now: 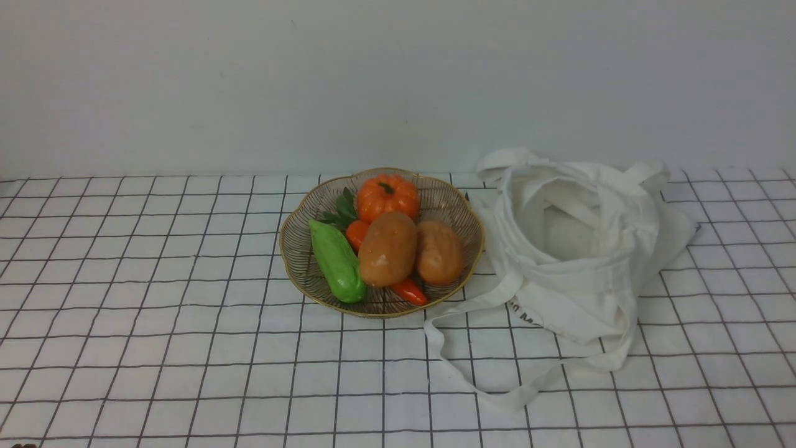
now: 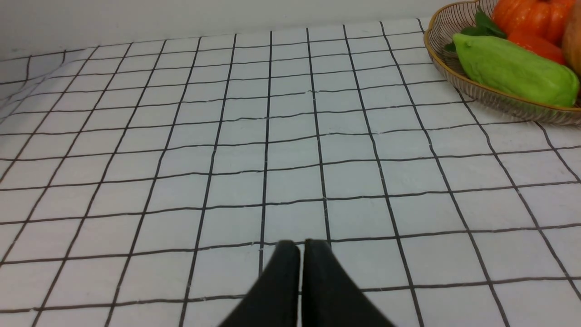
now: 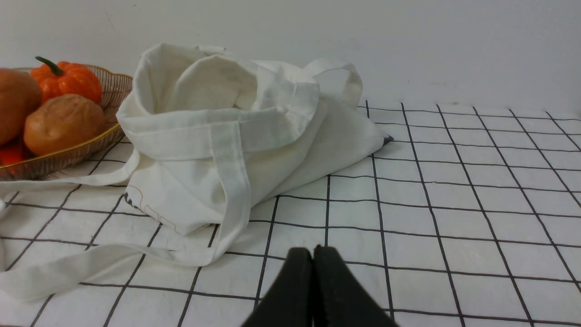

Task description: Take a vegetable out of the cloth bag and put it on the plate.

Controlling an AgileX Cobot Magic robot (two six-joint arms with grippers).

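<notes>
White cloth bag [image 1: 578,261] (black lettering), gold-rimmed plate [image 1: 292,261], orange-brown potato [image 1: 439,252], white black-gridded tablecloth [image 1: 155,311].

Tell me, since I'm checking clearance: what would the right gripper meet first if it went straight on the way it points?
Probably the cloth bag. The right gripper, fingers closed, points over bare checked tablecloth toward the bag's right side; depth is unclear, so it might skim past.

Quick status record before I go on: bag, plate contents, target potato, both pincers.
cloth bag: slumped on the table right of the plate, mouth open, nothing visible inside
plate: holds pumpkin, green vegetable, larger potato, red pieces
vegetable: smaller potato, lying in the plate on the bag side, against the larger potato
left pincer: shut, empty, over bare tablecloth
right pincer: shut, empty, near the bag
task state: vegetable appears placed
</notes>
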